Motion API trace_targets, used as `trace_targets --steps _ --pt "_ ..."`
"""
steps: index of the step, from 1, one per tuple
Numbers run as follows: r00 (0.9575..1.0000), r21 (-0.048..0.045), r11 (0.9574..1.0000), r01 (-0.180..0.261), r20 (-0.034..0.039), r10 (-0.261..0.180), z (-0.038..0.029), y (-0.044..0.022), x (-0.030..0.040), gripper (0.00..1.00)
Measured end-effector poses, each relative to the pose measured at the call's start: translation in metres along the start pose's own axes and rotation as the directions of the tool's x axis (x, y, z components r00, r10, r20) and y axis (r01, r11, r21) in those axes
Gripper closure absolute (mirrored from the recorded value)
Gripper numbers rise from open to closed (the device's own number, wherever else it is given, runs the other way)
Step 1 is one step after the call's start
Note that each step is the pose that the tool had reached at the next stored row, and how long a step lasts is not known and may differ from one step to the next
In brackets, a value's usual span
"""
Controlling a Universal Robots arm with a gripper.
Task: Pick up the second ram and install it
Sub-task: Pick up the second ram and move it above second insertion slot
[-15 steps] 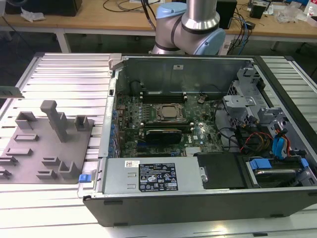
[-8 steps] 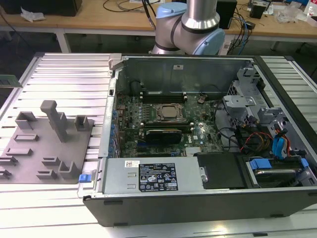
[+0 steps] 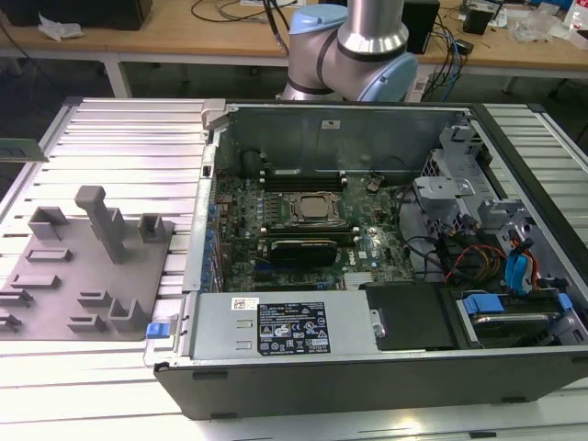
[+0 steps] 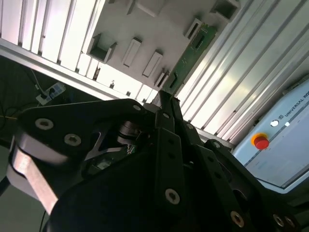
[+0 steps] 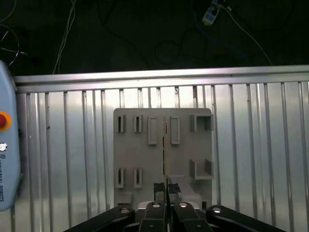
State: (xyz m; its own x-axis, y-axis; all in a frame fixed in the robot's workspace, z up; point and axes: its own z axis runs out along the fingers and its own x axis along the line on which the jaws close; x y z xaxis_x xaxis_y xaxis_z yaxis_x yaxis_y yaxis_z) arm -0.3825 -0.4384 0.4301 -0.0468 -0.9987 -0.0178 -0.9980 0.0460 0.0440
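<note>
Your tool (image 5: pixel 165 189) pinches the green ram stick (image 5: pixel 165 145) over the grey plate (image 5: pixel 130 154).
The tool is pressed together on one end of the stick, whose long axis runs straight out from the tool. In the first wrist view you see it edge-on, a thin line across the plate's middle. In the second wrist view its green face (image 4: pixel 190 53) shows, far end beside a slotted block (image 4: pixel 193 30); contact there you cannot tell.

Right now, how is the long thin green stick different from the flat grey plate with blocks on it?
The long thin green circuit-board stick is narrow; the flat grey plastic plate is wide, with raised blocks. The stick is clamped in the black gripper; the plate lies on the ribbed metal table. Both are over that table.
</note>
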Motion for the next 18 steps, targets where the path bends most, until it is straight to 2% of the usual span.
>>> trace_targets --steps 1,2,6,11,13,14,17,18 --pt "1.0 0.0 1.0 0.0 -0.0001 0.0 -0.0002 -0.0025 -0.0001 0.87" --pt "1.0 -0.0001 1.0 0.0 -0.0002 0.0 -0.0004 -0.0076 -0.0003 0.87" --pt "1.0 -0.0002 1.0 0.0 -0.0001 0.0 -0.0014 -0.0307 -0.0014 0.87" --pt "1.0 -0.0001 1.0 0.0 -0.0001 0.0 -0.0021 -0.0468 -0.0022 0.87" --pt "1.0 0.0 1.0 0.0 0.0 0.0 -0.0025 -0.0588 -0.0028 0.87" --pt "1.0 -0.0001 1.0 0.0 -0.0001 0.0 -0.003 -0.0687 -0.0032 0.87" --pt "1.0 -0.0001 1.0 0.0 -0.0001 0.0 -0.0034 -0.0783 -0.0037 0.87" --pt "1.0 -0.0002 1.0 0.0 -0.0001 0.0 -0.0037 -0.0834 -0.004 0.87"
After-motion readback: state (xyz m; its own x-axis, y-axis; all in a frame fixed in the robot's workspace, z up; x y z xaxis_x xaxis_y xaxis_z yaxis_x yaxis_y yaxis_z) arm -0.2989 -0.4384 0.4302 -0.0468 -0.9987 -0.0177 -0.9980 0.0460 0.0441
